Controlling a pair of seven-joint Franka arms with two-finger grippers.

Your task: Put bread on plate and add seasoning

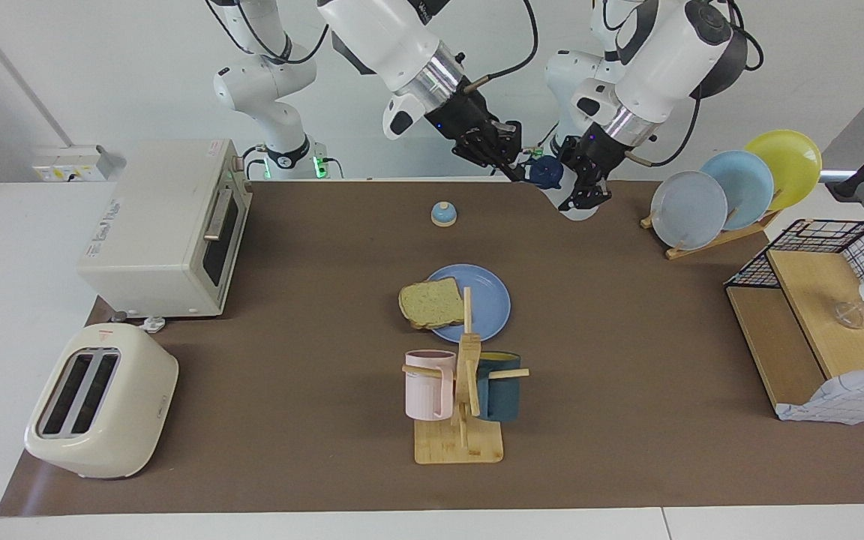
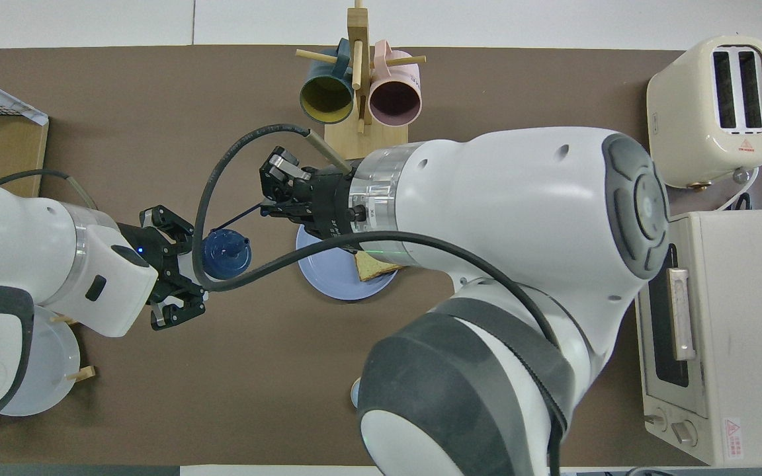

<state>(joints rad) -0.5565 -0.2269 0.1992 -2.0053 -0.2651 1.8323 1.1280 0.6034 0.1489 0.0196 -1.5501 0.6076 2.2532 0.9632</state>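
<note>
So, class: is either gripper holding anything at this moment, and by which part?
The left gripper holds the seasoning bottle by its white body, below the navy cap. The right gripper is beside the cap; contact cannot be told.

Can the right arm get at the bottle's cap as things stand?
Probably yes. The left tool holds the bottle up, its cap points at the right tool, and nothing sits between them.

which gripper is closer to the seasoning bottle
Left. The left gripper is clamped around the seasoning bottle, holding it up in the air over the table. The right gripper is just beside it at the cap.
</note>
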